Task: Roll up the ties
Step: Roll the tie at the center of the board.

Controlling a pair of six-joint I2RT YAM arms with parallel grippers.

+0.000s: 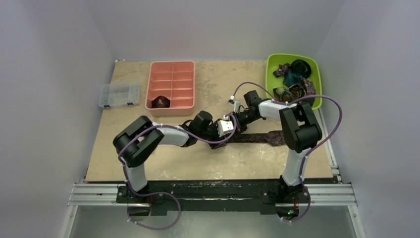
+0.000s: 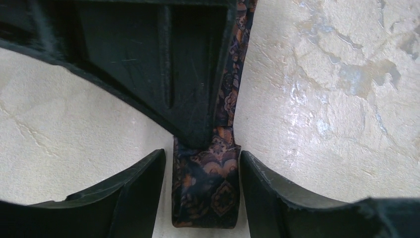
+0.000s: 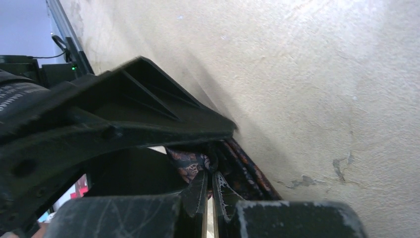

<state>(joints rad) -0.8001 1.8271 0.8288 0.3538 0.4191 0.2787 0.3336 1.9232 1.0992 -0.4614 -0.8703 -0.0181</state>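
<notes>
Left gripper (image 2: 202, 153): jaws apart, straddling one end of the patterned tie (image 2: 208, 198); fingers (image 2: 133, 198) flank the fabric on the table (image 2: 337, 99).
Right gripper (image 3: 209, 174): jaws clamped on a fold of the same tie.
Tie position: flat, mid-table, running right from both grippers toward the right arm (image 1: 297, 129).
Pink compartment tray (image 1: 171, 69): beyond, left of centre; one rolled tie (image 1: 161, 102) in its near-left compartment.
Clear case (image 1: 118, 94): just left of the tray.
Green bin (image 1: 271, 67): far right corner; holds several coiled ties (image 1: 297, 79).
</notes>
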